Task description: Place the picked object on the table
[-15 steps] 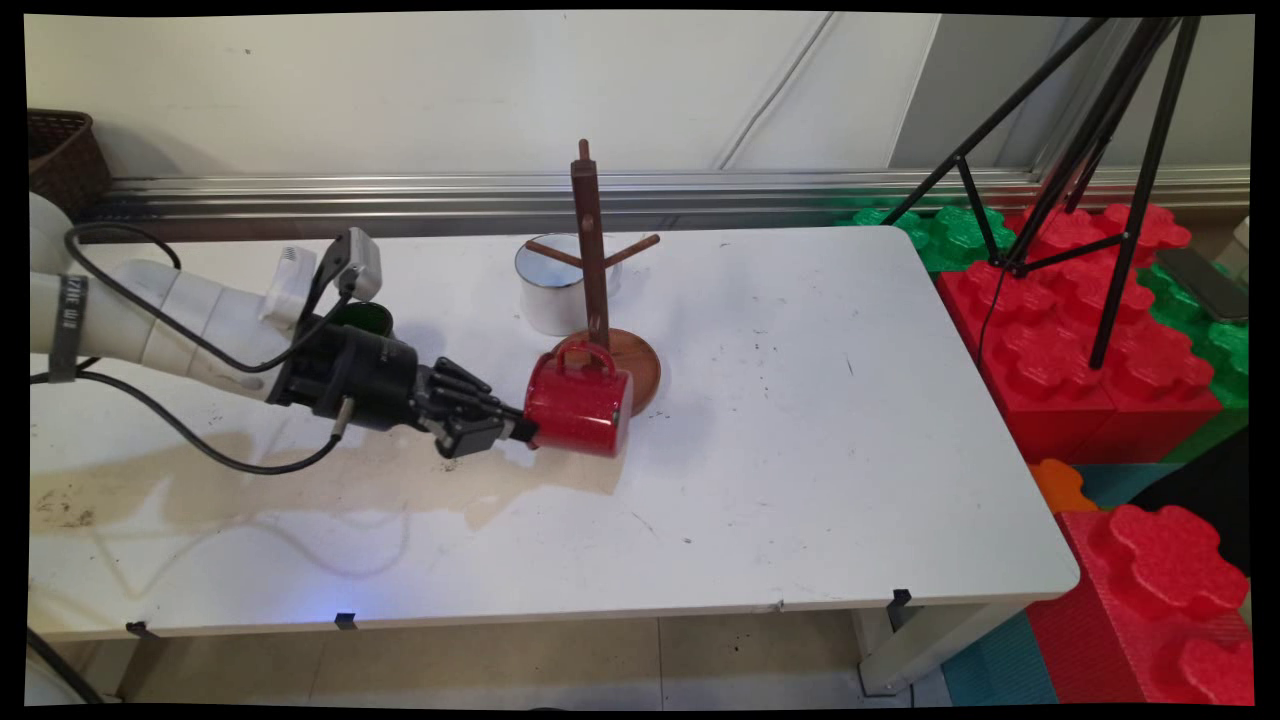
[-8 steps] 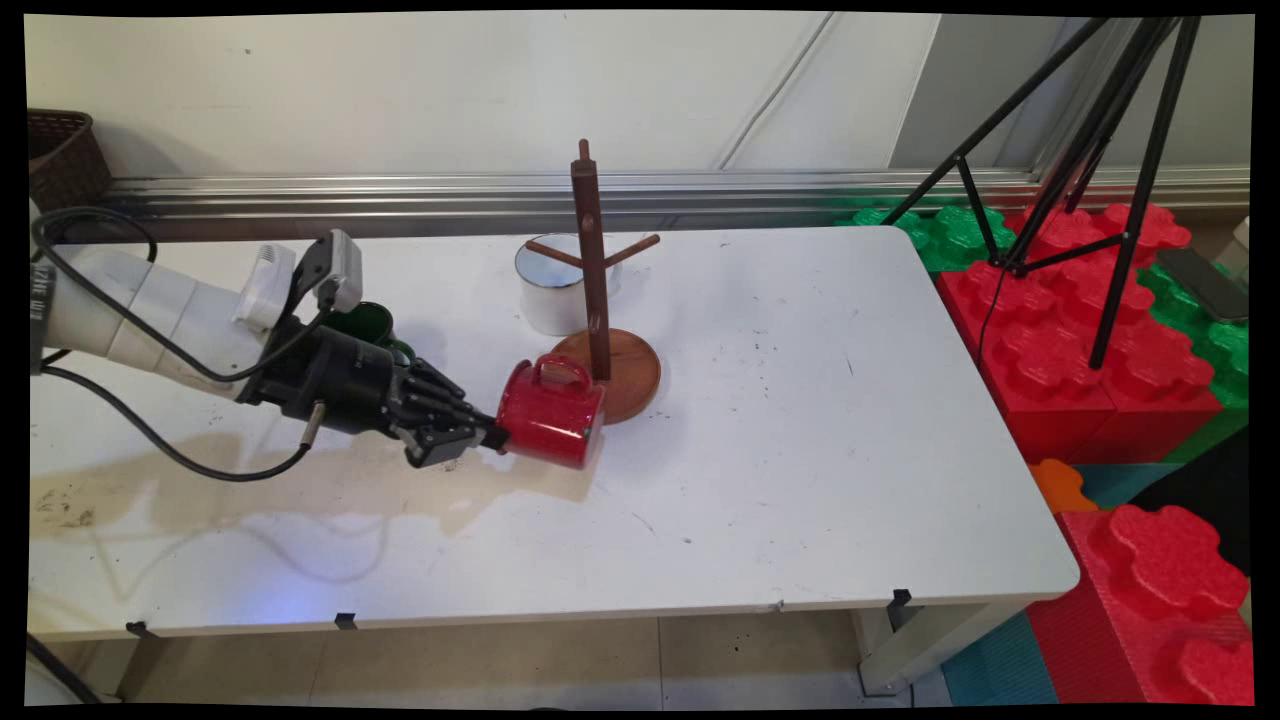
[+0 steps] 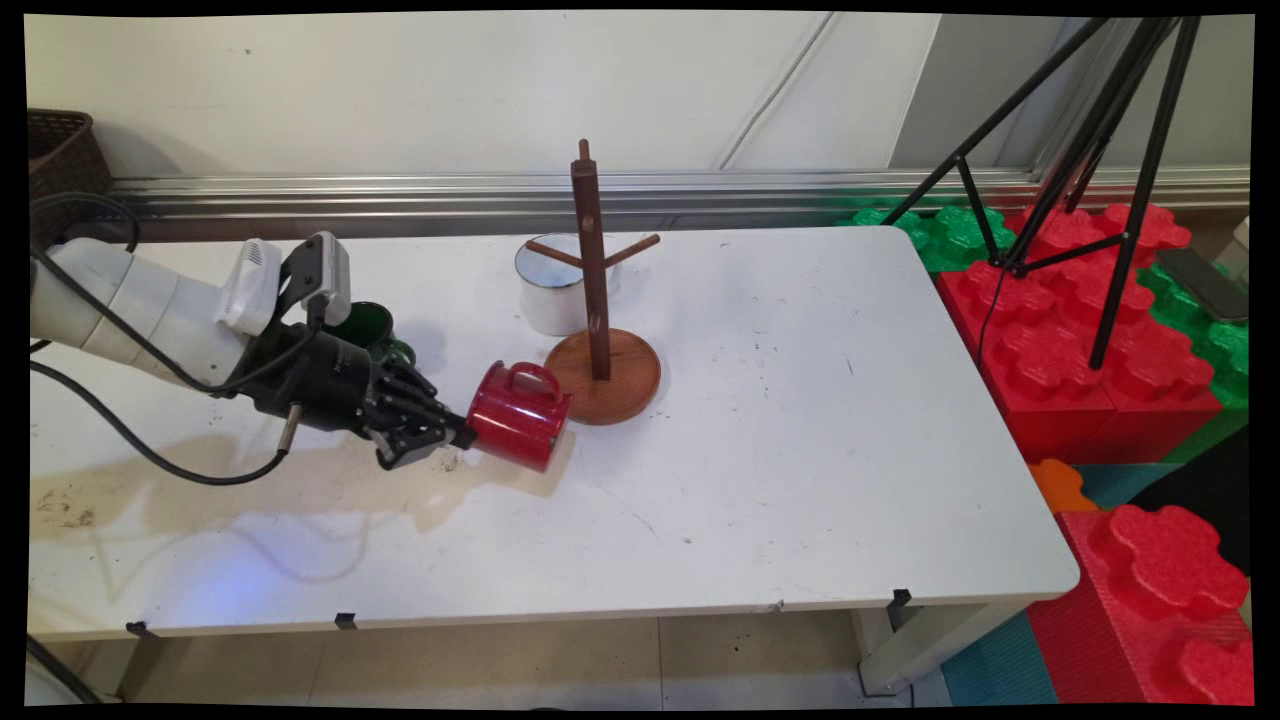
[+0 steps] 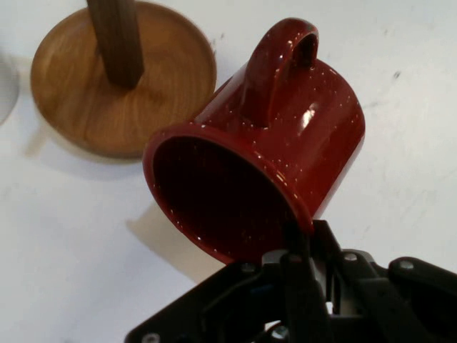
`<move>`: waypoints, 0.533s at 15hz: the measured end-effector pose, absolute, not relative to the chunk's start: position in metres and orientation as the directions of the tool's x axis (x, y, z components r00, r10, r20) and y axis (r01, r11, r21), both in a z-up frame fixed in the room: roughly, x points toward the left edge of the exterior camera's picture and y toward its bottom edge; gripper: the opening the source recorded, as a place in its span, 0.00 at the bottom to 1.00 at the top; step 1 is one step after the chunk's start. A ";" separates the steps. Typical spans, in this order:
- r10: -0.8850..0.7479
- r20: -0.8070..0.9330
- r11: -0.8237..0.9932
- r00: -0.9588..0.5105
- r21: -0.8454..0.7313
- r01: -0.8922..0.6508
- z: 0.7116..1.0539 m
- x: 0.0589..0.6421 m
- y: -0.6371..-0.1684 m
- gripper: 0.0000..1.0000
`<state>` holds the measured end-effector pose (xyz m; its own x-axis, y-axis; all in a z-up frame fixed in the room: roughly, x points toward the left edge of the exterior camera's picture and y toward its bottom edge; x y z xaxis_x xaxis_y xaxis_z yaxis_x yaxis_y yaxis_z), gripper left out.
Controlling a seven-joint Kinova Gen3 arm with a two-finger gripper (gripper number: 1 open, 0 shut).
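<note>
Left of centre in the main view, the black hand (image 3: 462,437) is clamped on the rim of a red mug (image 3: 517,416), which it holds on its side, tilted, with the open mouth turned back toward the hand and the handle uppermost. The hand view shows this closely: one finger (image 4: 298,246) reaches inside the mouth of the red mug (image 4: 275,150) and the wall is pinched near the lip, so the hand (image 4: 308,243) is closed down to the thickness of that wall.

The mug hangs just above the white bench (image 3: 780,470), casting a shadow below it, and whether its lower edge touches the surface cannot be told. It sits just to the lower left of the wooden mug tree (image 3: 595,290), close to the round base but apart from it; in the hand view the base (image 4: 125,78) lies in the upper left, its edge partly hidden by the mug.

The tree's pegs are all bare. A white enamel cup (image 3: 548,285) stands behind the tree, toward the top of the frame, and a green mug (image 3: 368,325) sits partly hidden behind the arm at the left.

So far, then: the red mug is gripped and lifted; it hangs on no peg, and its handle is near no peg.
</note>
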<state>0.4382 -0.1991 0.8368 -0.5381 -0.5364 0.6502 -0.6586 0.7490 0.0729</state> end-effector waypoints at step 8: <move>-0.484 0.587 0.780 -0.649 -0.046 -0.624 0.843 0.444 -0.197 0.00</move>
<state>0.4443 -0.1975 0.8434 -0.6491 -0.4841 0.5868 -0.6238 0.7802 -0.0464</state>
